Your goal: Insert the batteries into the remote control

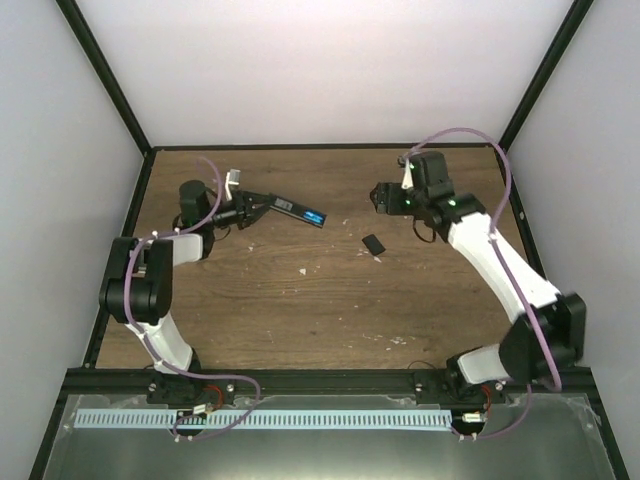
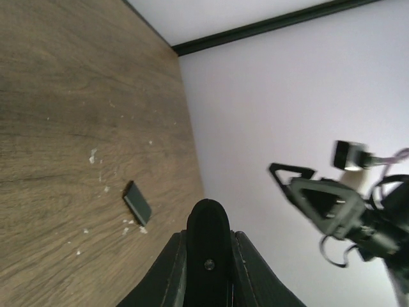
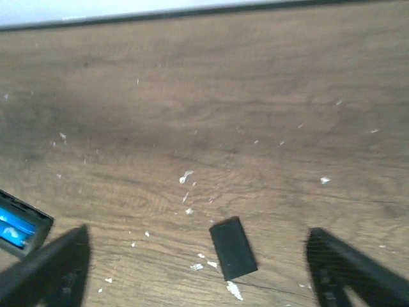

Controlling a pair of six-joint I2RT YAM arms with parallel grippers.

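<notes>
writing: none legible; any print on the remote control (image 1: 295, 209) is too small to read
remote control: far left part of the table (image 1: 300, 310), one end in the left gripper (image 1: 252, 210), free end pointing toward the table's middle
batteries: blue shows in the open bay at the remote's free end (image 1: 313, 215); the right wrist view catches the same blue at its left edge; can't tell whether it is one cell or two
left jaws: clamped on the remote's end; in the left wrist view its black tip sticks out between the fingers (image 2: 176, 268)
right gripper (image 1: 380, 198): jaws wide apart, nothing between them; hangs above the cover
cover (image 1: 373, 244): small black rectangle, flat on the wood, well apart from the remote
surface: brown wood-grain top, scattered white flecks (image 3: 186, 177), most near the cover
room: plain white walls (image 1: 320, 70), black frame bars (image 1: 110, 90) at the corners and along the table's edge
near edge: metal tray with a white slotted strip (image 1: 260, 419) between the arm bases
cables (image 1: 470, 135): purple, looped along both arms
</notes>
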